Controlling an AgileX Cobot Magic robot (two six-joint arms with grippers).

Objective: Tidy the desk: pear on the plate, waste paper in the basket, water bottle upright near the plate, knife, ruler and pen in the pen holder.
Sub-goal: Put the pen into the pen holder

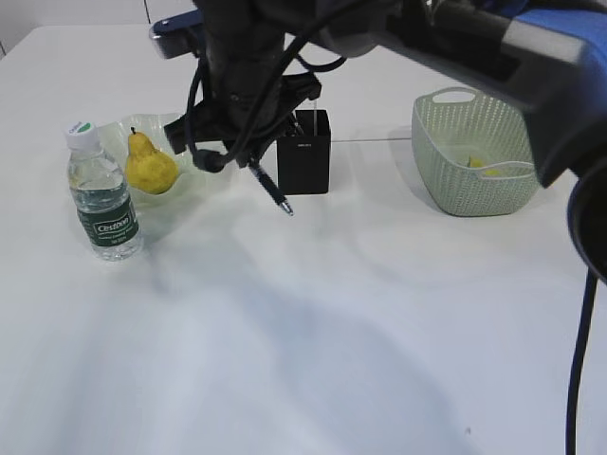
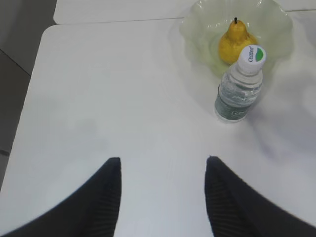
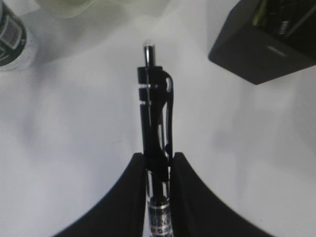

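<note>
The right gripper [image 3: 158, 160], fingers [image 3: 129, 192] clamped on a black clip pen [image 3: 157, 123], holds it tilted above the white surface [image 1: 313, 322], just left of the black box-shaped pen holder [image 1: 305, 152]. Pen stowing appears in hand; next, the tip wants aligning over the holder's opening. The left gripper [image 2: 163, 165] hangs with fingers apart, empty.

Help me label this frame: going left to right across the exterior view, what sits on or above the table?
Water bottle → pear on the plate → pen held in the right gripper → pen holder → basket.
</note>
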